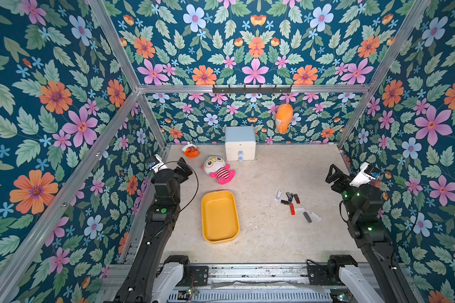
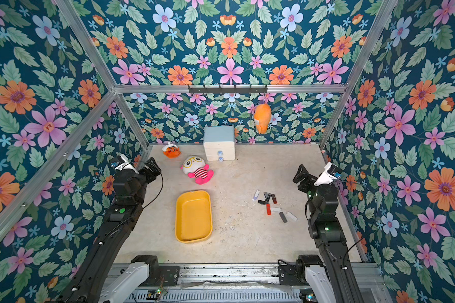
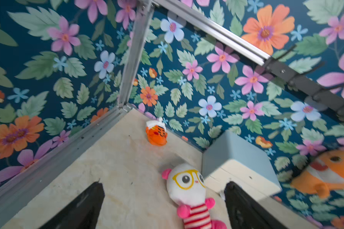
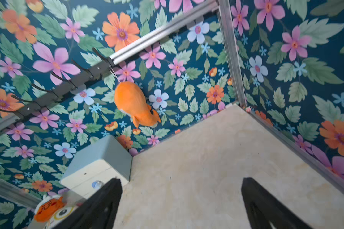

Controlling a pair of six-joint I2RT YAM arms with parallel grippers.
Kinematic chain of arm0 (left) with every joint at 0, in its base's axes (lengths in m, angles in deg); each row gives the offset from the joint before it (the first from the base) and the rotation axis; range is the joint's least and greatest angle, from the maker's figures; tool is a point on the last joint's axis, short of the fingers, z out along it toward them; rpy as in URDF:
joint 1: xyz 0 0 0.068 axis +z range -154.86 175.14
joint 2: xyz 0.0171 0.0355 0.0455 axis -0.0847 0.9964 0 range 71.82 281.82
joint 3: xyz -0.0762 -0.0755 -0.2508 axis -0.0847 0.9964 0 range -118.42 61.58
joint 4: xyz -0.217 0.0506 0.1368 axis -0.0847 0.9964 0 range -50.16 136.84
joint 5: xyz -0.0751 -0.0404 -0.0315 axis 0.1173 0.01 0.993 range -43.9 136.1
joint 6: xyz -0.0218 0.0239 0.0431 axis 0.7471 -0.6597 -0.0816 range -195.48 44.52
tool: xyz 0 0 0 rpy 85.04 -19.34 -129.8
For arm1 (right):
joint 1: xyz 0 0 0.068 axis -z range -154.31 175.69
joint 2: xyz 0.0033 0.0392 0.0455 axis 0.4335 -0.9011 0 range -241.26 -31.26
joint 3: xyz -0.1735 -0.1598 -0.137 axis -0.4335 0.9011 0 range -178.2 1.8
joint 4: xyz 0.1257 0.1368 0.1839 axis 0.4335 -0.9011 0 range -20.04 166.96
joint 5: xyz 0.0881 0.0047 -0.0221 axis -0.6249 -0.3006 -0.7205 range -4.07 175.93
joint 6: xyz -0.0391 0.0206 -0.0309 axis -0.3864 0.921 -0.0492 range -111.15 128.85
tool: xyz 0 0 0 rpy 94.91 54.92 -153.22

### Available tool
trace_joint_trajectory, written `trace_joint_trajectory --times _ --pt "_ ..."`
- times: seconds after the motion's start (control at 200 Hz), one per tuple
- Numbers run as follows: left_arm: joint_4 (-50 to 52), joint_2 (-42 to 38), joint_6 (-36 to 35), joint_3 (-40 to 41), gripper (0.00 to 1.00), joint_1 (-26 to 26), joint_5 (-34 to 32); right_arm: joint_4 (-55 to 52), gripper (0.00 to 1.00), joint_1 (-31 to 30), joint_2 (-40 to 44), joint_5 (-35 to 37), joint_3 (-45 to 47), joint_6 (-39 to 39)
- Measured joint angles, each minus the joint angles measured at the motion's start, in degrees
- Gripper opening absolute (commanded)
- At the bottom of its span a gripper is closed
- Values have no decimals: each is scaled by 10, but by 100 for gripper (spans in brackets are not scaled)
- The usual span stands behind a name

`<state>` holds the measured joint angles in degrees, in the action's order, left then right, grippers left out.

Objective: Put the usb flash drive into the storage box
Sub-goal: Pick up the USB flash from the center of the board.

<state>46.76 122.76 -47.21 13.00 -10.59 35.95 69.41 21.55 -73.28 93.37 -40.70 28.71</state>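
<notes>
Small rectangular USB flash drives [image 1: 294,203], black, red, white, grey, lie on mottled beige tabletop [image 1: 268,170] near the shallow round-cornered yellow plastic storage box [image 1: 220,216]; left gripper [image 3: 164,184] and right gripper [image 4: 181,180] gape wide, empty.

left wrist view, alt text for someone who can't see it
The left end effector hangs open over a beige table, its black fingers framing a white-and-pink plush doll with yellow glasses. Nearby are a small orange tiger toy and a blue-topped white chest, against floral walls.
</notes>
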Motion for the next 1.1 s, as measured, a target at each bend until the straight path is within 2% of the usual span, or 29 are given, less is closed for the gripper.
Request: trace_joint_trajectory --times 0.215,0.415,0.51,0.58,0.645,0.835,1.1 --pt "200 -1 -32 -31 99 1 97 -254 99 0 -174 -34 -88 15" --pt "250 -2 -58 17 98 1 145 -391 94 -1 -252 -44 -105 17" --pt "254 -11 -57 58 98 -1 156 -416 90 -1 -266 -45 -107 14" --pt "256 -10 -59 60 97 -2 165 -430 89 0 -283 -52 -111 14" --pt "245 -8 -60 62 96 -3 173 -438 84 0 -305 -61 -116 10" --pt "244 -4 -62 64 96 -10 177 -455 77 0 -368 -62 -139 1" --pt "241 -9 -61 66 96 -18 177 -464 75 0 -443 -74 -153 -15"
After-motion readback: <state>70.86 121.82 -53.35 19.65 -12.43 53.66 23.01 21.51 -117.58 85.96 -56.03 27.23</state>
